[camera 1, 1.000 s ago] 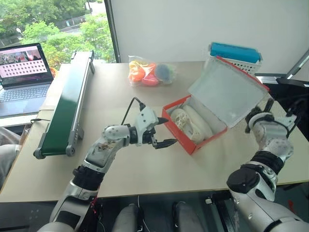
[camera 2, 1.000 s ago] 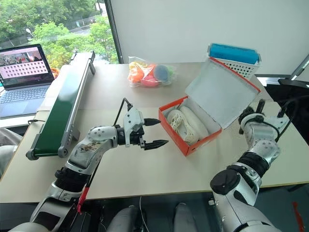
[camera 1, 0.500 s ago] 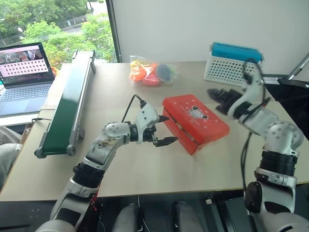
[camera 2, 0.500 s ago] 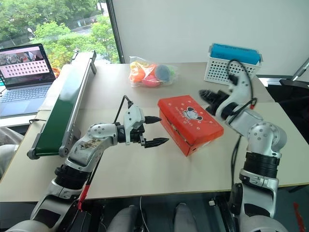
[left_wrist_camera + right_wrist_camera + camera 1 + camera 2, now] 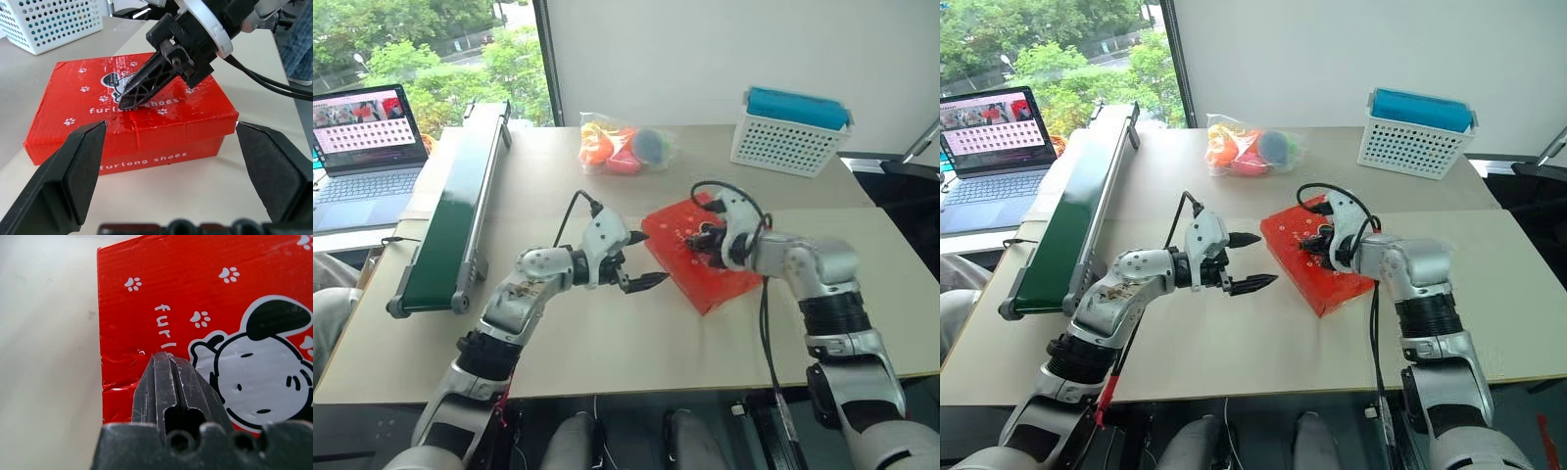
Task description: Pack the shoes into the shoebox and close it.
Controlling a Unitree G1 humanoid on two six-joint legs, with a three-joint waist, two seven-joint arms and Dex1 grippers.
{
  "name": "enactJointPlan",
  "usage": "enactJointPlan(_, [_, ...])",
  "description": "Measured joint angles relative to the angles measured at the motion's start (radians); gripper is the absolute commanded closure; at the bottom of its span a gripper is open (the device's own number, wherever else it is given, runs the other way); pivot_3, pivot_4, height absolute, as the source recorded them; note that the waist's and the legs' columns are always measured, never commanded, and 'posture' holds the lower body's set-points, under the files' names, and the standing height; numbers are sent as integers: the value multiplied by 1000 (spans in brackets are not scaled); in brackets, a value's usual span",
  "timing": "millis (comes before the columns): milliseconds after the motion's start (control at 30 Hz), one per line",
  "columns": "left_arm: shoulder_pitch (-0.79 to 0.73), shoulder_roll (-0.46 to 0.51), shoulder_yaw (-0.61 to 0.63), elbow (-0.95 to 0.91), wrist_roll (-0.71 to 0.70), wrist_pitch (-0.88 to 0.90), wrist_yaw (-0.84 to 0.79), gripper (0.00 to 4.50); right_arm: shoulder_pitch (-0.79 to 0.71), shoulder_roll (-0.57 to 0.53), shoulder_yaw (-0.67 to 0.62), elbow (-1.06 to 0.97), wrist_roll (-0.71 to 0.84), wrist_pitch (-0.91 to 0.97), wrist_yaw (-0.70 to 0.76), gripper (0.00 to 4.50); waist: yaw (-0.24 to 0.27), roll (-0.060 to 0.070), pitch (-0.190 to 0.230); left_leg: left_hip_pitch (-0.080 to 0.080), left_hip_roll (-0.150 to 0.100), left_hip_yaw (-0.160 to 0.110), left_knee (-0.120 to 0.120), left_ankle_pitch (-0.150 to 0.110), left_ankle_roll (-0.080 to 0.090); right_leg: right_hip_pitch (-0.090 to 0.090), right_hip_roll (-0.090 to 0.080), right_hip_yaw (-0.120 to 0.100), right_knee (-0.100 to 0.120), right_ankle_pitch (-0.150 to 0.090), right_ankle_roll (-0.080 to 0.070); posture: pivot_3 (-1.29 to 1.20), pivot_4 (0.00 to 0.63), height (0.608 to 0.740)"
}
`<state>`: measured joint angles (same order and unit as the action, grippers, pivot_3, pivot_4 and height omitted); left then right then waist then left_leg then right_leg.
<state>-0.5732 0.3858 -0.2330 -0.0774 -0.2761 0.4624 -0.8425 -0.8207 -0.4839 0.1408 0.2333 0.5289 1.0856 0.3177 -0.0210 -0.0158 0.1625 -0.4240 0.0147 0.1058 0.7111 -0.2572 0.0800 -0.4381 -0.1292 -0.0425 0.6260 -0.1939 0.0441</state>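
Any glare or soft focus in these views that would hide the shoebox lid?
Left wrist view: glossy streaks on the shoebox lid, print still legible; the near left gripper fingers look soft. Right wrist view: the right gripper slightly soft, lid sharp. Eye views: even daylight, no glare.

Shoebox (image 5: 705, 264) lid is down, so the inside is hidden. Right hand (image 5: 703, 238) covers part of the lid print; the cartoon face runs off the frame edge in the right wrist view. Laptop (image 5: 362, 157) is cut by the frame edge, its screen content too small to read.
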Motion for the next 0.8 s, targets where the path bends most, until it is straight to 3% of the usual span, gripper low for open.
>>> enactJointPlan(167, [15, 1, 3, -8, 0, 0, 9, 0, -68, 12, 123, 139, -142, -101, 122, 4487, -14, -6, -5, 12, 1, 0, 0, -1, 0, 12, 0, -1, -2, 0, 0, 0, 150, 705])
enactJointPlan(333, [37, 5, 5, -30, 2, 0, 21, 0, -88, 42, 148, 220, -232, -165, 193, 4487, -23, -14, -14, 20, 3, -2, -1, -7, -11, 15, 0, -2, -3, -1, -1, 0, 150, 705])
enactJointPlan(567, [83, 1, 52, -34, 28, -1, 116, 0, -20, 50, 34, 102, -235, -127, 180, 4487, -15, -13, -18, 13, 2, -4, -2, -7, -12, 11, -3, -2, -2, 0, -2, 0, 150, 705])
enactJointPlan(800, [106, -39, 130, -9, 72, -23, 259, 0, 87, 59, -100, -117, -191, -1, 133, 4487, 7, -11, -16, -3, 1, -3, -2, 2, -12, -4, -4, -4, 0, 1, -3, 0, 150, 705])
